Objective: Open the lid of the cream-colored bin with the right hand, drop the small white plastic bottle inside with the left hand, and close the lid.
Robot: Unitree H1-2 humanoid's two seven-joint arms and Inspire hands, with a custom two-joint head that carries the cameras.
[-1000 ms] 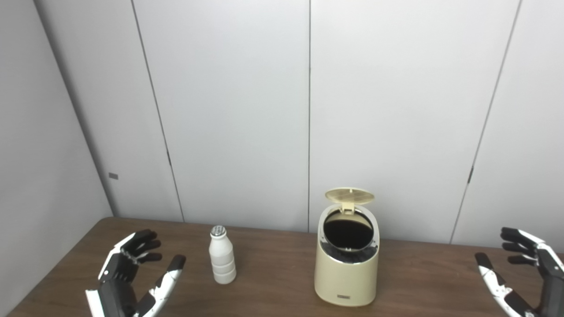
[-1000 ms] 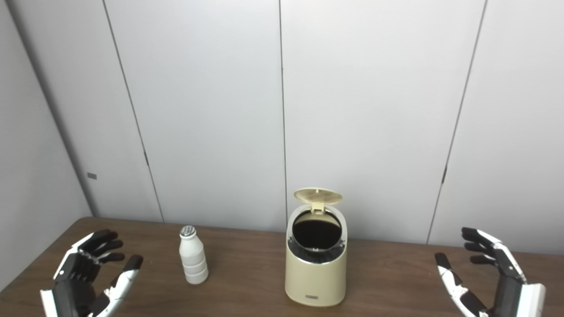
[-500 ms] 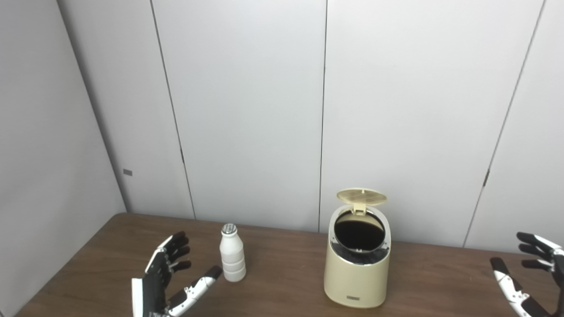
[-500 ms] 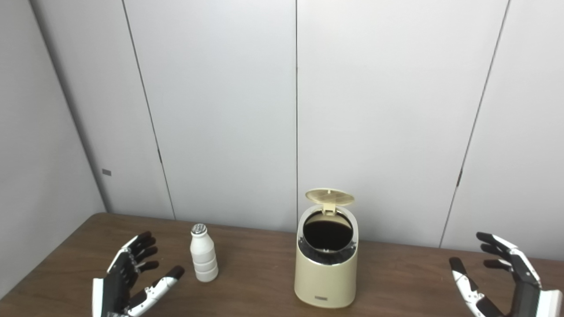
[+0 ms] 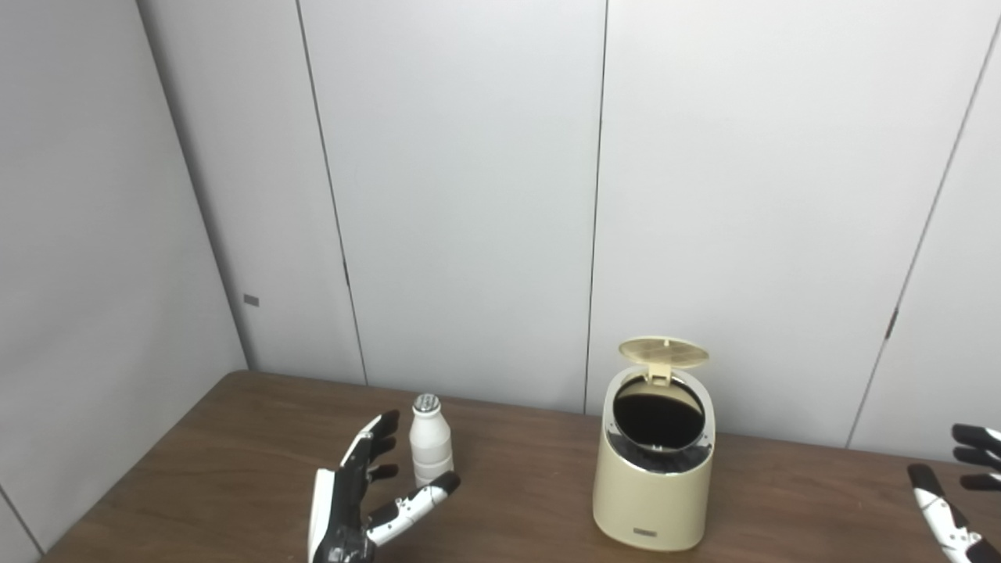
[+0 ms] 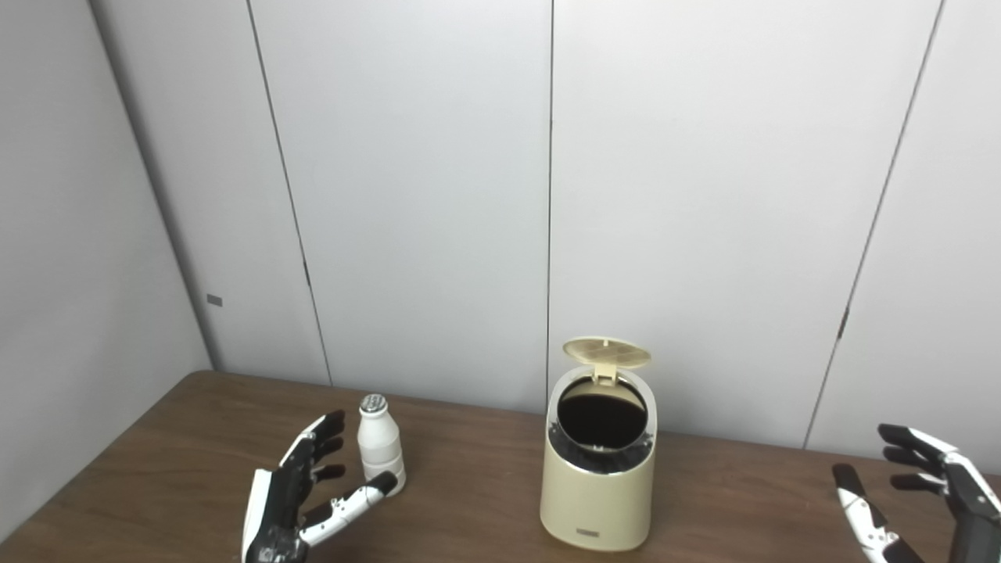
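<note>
Closer now, the left hand (spread, empty) brackets the bottle; right hand waits spread near the table edge, bin lid up.

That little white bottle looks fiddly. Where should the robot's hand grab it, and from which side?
Probably around its ribbed middle, coming in from the left. The bottle stands upright on the table, and the open left hand is already beside it there, fingers and thumb spread as if to wrap the body.

We can't read any text; the bin carries a small label plate, too tiny to make out.
</note>
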